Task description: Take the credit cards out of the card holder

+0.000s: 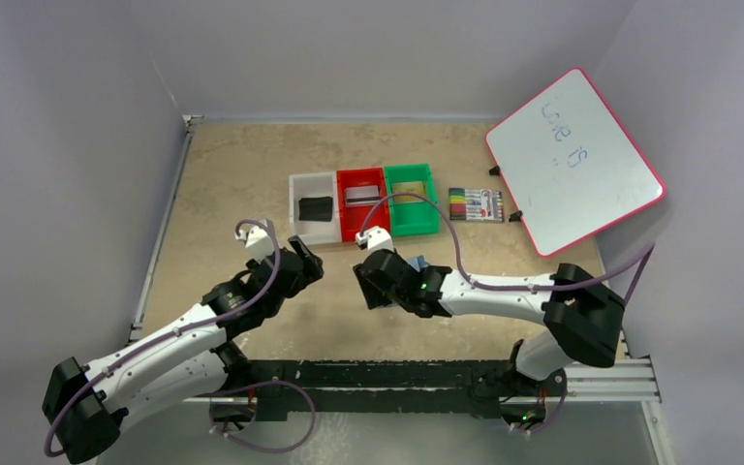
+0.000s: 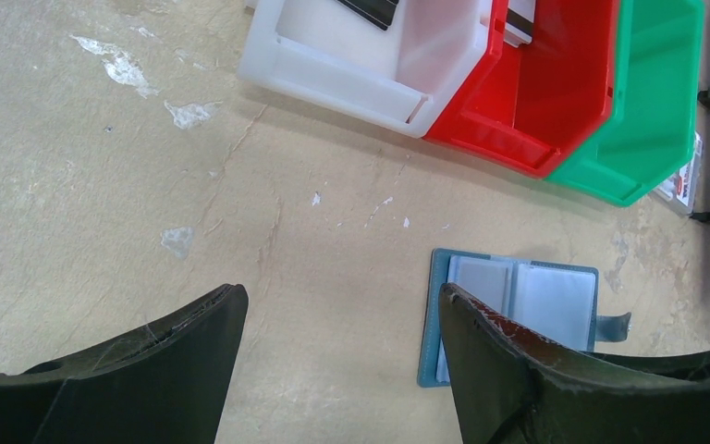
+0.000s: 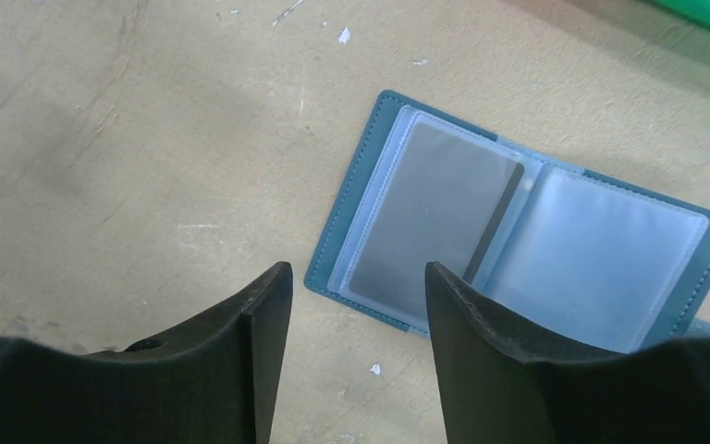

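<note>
Top external view, starting at the left: the left gripper (image 1: 302,260) hovers over bare table (image 1: 223,174), jaws spread wide and holding nothing. Just beyond it stands the white bin (image 1: 312,184) with a black card (image 1: 316,207) lying flat inside. Touching that is the red bin (image 1: 347,218), which holds what looks like a grey card (image 1: 361,197).

Next comes the right gripper (image 3: 356,324), jaws parted to a middling gap with nothing between them, poised above the near left corner of the card holder (image 3: 541,231). The holder lies open and flat on the table just in front of the bins. A silver-grey card (image 3: 434,222) with a dark stripe sits in its left clear pocket; the right pocket looks empty.

That card should be light, stiff and slick, and it lies flush inside a soft, clingy sleeve, so there is little to grip. The best hold is probably a pinch on whichever thin edge shows at the pocket mouth, though I cannot tell which side that mouth is on. The holder itself is light and floppy and will likely slide or lift along with the card, so the free left gripper may need to pin its empty half down.

Further right are the green bin (image 1: 412,199), a pack of markers (image 1: 476,204) and a tilted whiteboard (image 1: 573,160)
</note>
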